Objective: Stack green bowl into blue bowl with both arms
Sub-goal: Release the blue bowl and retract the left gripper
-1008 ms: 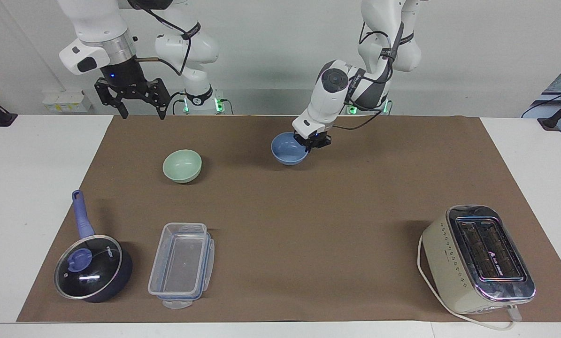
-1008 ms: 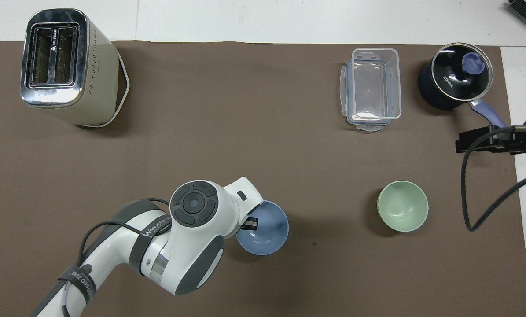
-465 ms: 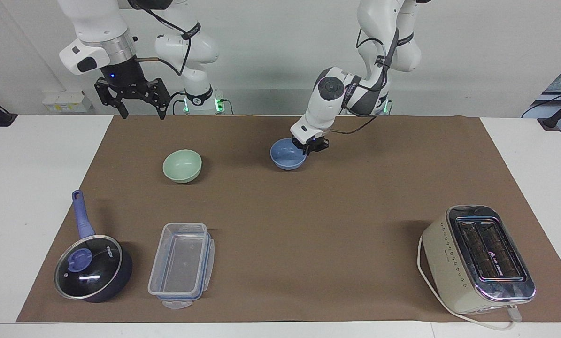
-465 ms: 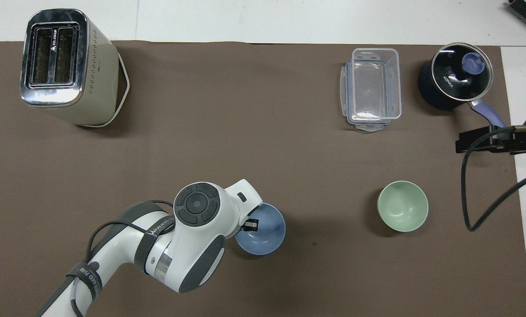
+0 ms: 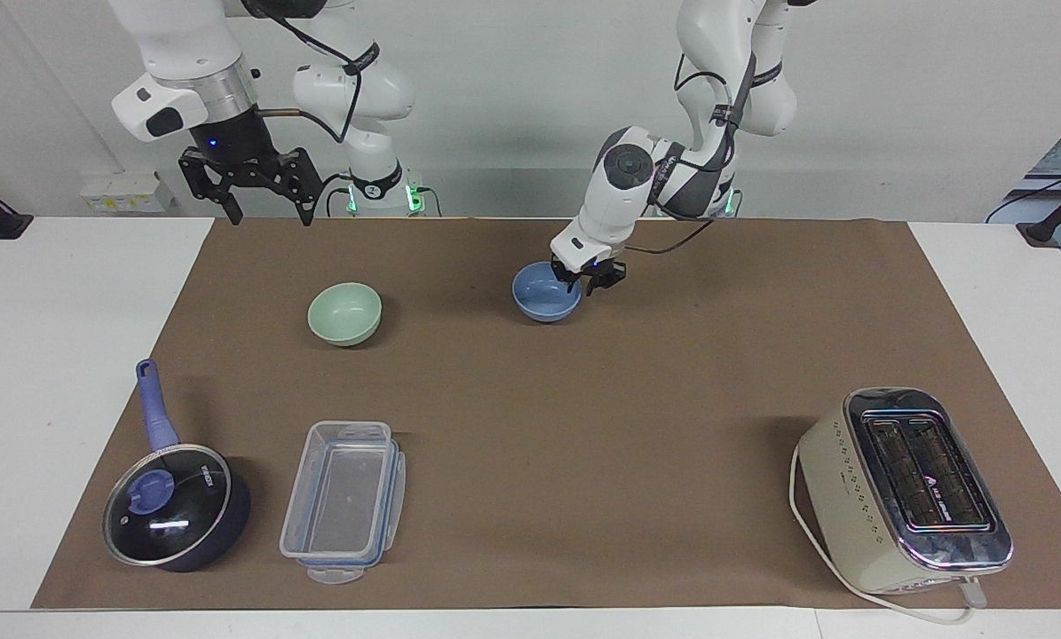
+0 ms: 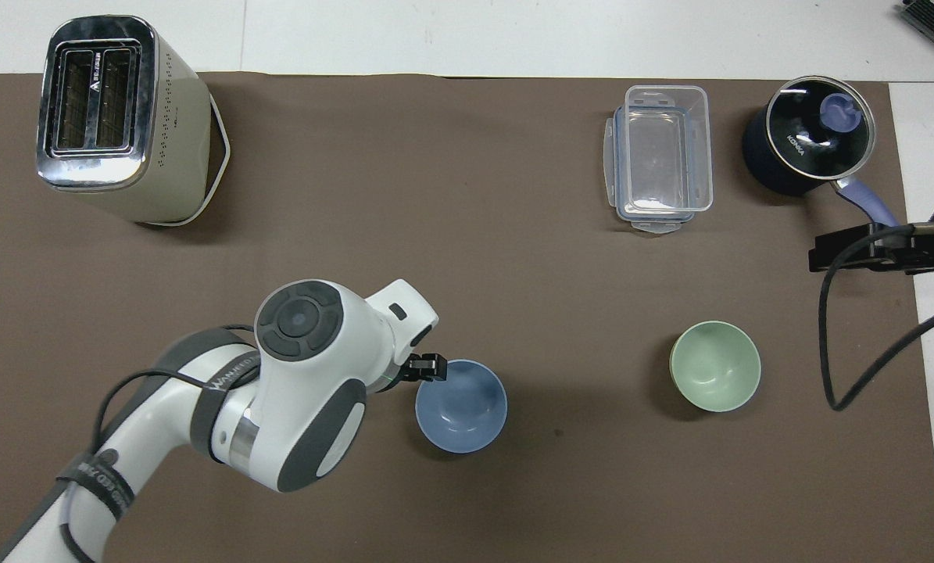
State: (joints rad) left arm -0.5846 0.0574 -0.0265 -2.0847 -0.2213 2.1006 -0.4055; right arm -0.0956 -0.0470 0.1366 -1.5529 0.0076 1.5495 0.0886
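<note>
A white bench (image 5: 68, 293) under a plain pale wall carries a brown mat (image 5: 672, 399), seen first from the facing view. The blue bowl (image 5: 545, 296) sits upright on the mat near the robots, and the left tool (image 5: 590, 277) hangs at its rim toward the left arm's end, fingers spread and holding nothing. The green bowl (image 5: 344, 313) rests alone toward the right arm's end, well apart from the blue one. The right tool (image 5: 259, 191) waits high over the mat's edge, its 2 fingers open and empty. In the overhead view the left tool (image 6: 427, 367) overlaps the blue bowl's rim, and the green bowl (image 6: 715, 365) stands untouched. The blue bowl looks placed and let go, so the step in hand is the release; next the right arm would need to descend on the green bowl's rim, grip it and carry it over.
</note>
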